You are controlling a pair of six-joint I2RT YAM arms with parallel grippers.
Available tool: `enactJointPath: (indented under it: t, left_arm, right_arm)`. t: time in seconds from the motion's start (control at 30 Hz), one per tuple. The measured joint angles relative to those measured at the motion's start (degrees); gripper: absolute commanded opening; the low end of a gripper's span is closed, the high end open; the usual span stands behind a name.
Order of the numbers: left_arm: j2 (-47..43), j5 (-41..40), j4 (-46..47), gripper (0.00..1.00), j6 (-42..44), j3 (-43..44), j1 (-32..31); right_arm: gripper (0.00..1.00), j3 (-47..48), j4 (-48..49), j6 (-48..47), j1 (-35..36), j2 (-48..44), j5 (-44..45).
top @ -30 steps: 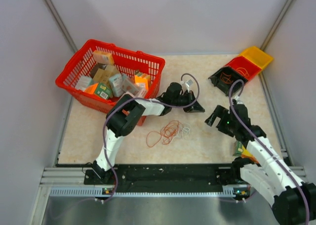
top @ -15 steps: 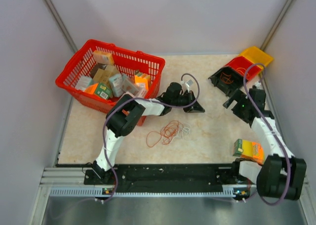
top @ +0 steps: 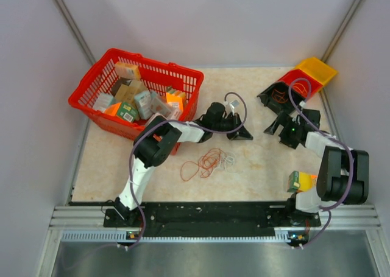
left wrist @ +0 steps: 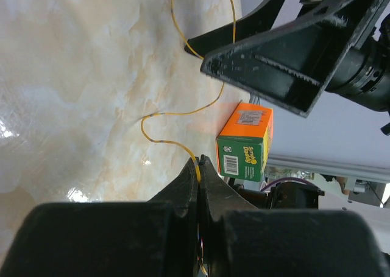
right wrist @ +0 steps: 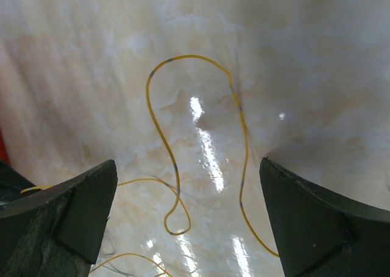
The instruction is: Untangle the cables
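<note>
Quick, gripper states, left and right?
Left gripper: shut on a thin yellow wire.
Right gripper: open, holding nothing.

Two arms (top: pixel 152 148), each with one gripper: left gripper (top: pixel 239 133), right gripper (top: pixel 275 126). One tangle of cables (top: pixel 210 161) lies near the left jaws, which pinch one yellow strand (left wrist: pixel 149 115). Three bins (top: pixel 318 70) sit just beyond the right jaws. One basket (top: pixel 91 75), well left of both, holds roughly ten boxes (top: pixel 137 97), too heaped for an exact count. One loose box (top: pixel 301 181).
</note>
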Motion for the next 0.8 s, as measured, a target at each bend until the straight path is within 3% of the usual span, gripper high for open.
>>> enactJointPath:
  t: [0.4,0.8]
  left_arm:
    - [2.2,-0.1,-0.2,0.0,-1.5,3.3,0.2]
    - [6.8,-0.7,-5.3,0.0,-2.4,7.9,0.7]
  right_arm:
    - [0.93,-7.0,15.1,3.0,0.0,1.6,-15.5]
    - [0.9,-7.5,14.7,-1.7,9.7,-0.2,-12.6]
